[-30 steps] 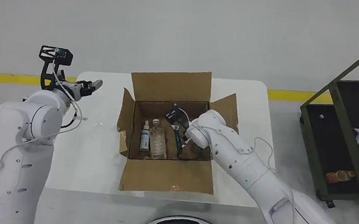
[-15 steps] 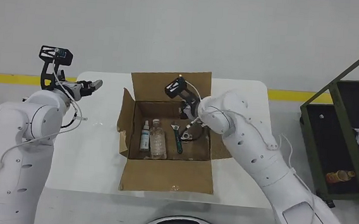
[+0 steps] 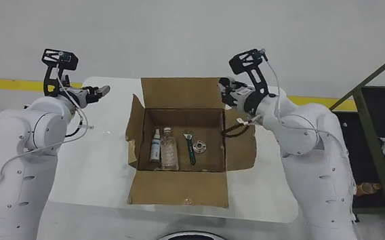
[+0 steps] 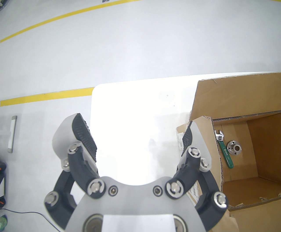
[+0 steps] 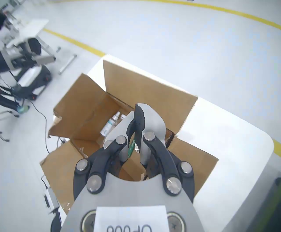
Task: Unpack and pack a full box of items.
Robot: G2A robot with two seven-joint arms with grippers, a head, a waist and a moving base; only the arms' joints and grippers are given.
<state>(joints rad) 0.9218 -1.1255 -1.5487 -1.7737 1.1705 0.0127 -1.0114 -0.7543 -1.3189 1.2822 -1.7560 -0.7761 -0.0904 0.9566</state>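
Lying in box [image 3: 179, 187], wrench [image 3: 190, 150] lengthwise toward far flap, head farthest, left jaws spread, right jaws together

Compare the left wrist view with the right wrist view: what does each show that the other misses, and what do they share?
Left wrist view: the open left gripper by a corner of the table, and inside the box a metal flange beside a green-handled wrench.
Right wrist view: the shut right gripper above the box, empty, and a spray bottle lying on the box floor.
Shared: the open box and the white table. A green sliver behind the right gripper's fingers may be that same wrench.
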